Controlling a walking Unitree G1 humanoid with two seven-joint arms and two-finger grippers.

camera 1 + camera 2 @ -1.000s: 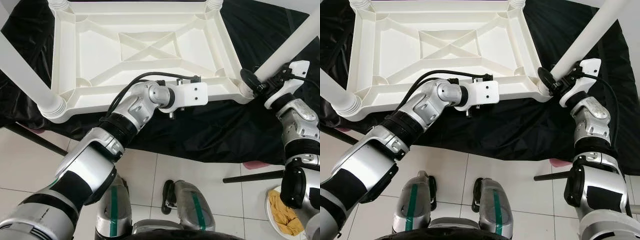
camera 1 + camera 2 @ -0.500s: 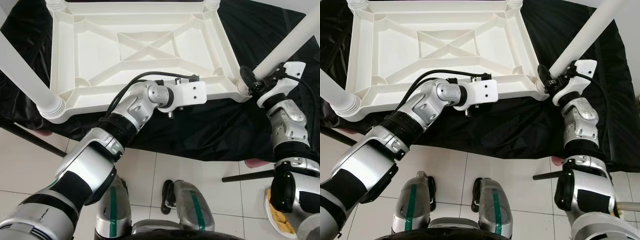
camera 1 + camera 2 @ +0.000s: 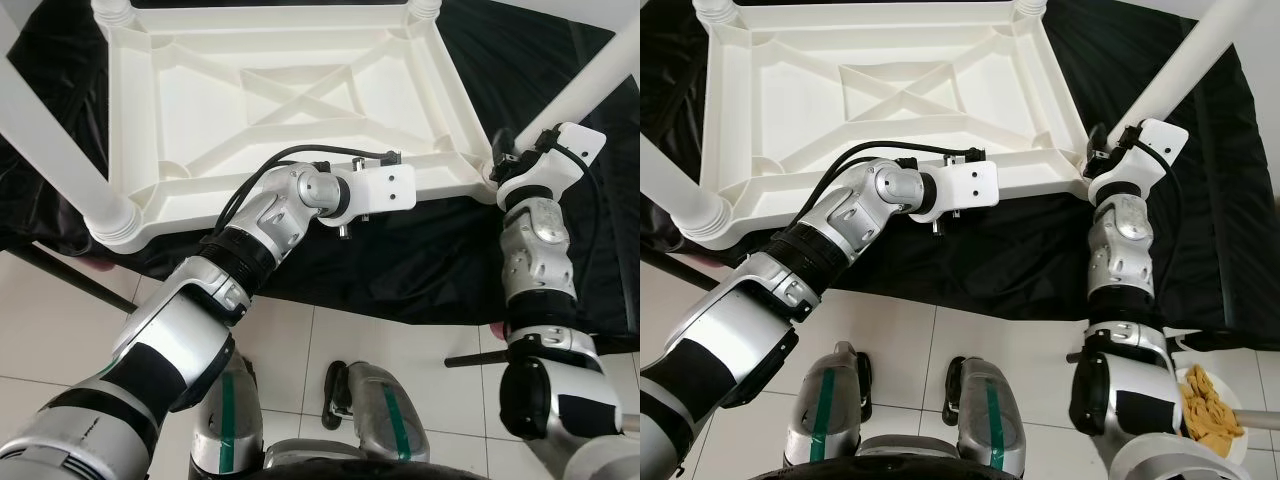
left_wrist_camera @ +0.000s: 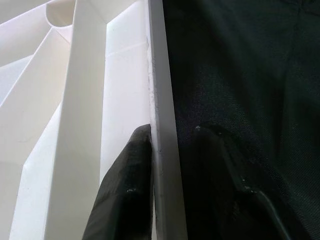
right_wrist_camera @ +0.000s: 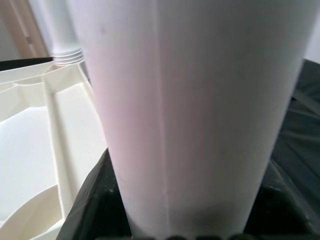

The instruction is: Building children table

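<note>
A white plastic children's table (image 3: 290, 90) lies upside down on a black cloth, its ribbed underside facing up. White legs stand in its corners: the near-left leg (image 3: 50, 140) and the near-right leg (image 3: 580, 85) rise toward me. My left gripper (image 4: 172, 132) is shut on the table's near rim (image 4: 160, 90), one finger on each side of the thin wall. My right gripper (image 3: 505, 160) is shut around the base of the near-right leg (image 5: 175, 100), with black fingers (image 5: 95, 200) hugging both sides.
The black cloth (image 3: 420, 260) covers the low surface under the table and hangs toward a tiled floor (image 3: 60, 320). A dark bar (image 3: 470, 357) lies on the floor at right, near a plate (image 3: 1210, 405) holding something yellow. My feet (image 3: 375, 410) stand below.
My right arm has swung in to the left, its wrist turning around the base of the near-right leg. The left arm stays clamped on the rim.
</note>
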